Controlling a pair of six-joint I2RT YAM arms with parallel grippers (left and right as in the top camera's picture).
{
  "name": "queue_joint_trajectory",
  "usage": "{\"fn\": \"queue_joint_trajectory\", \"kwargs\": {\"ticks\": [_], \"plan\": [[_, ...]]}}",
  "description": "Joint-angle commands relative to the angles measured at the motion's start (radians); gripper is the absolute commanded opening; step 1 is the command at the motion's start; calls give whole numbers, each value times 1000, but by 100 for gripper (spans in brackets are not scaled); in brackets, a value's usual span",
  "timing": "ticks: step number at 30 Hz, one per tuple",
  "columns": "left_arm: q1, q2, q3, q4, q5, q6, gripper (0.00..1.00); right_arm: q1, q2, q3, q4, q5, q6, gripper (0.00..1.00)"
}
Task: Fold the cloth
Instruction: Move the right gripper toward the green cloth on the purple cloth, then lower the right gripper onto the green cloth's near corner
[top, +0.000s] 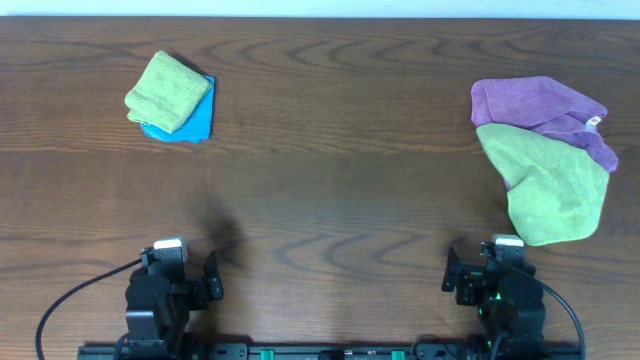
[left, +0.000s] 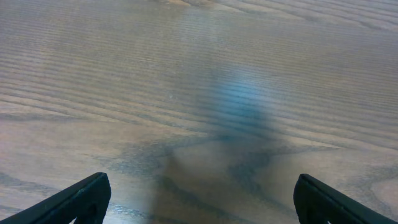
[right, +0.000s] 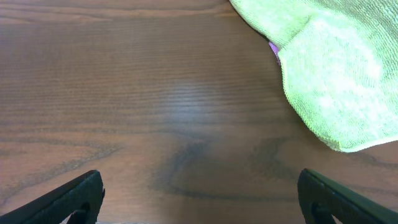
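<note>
Starting at the near edge, we find both arms parked low. The left arm (top: 165, 290) sits at the near left and the right arm (top: 505, 285) at the near right, each wrist pointing out over the counter (top: 330, 190). The left jaws are spread wide and released, with only bare wood grain between their fingertips (left: 81, 199). The right jaws are likewise spread and hold nothing. Their fingertips (right: 74, 198) frame bare wood, and the loose green cloth (right: 329, 68) lies just ahead and to the right, untouched.

From above, that cloth is rumpled and draped over the near part of a purple cloth (top: 540, 100), which is also unfolded. Farthest off, at the far left, a folded green cloth (top: 168, 88) rests on a blue cloth (top: 198, 125) that looks folded too.

We judge the job about half done: two pieces look folded and stacked, and two wait on the right. The green one lying on top looks like the next to take, and nothing is grasped yet.
</note>
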Motion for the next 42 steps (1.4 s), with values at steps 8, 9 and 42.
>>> {"fn": "queue_joint_trajectory", "kwargs": {"ticks": [8,9,42], "plan": [[-4,-7,-5,-13,-18,21,95,-9,-11,-11,-2,0,-14,99],[-4,-7,-5,-13,-18,21,95,-9,-11,-11,-2,0,-14,99],[-4,-7,-5,-13,-18,21,95,-281,763,636,-235,98,188,99]]}}
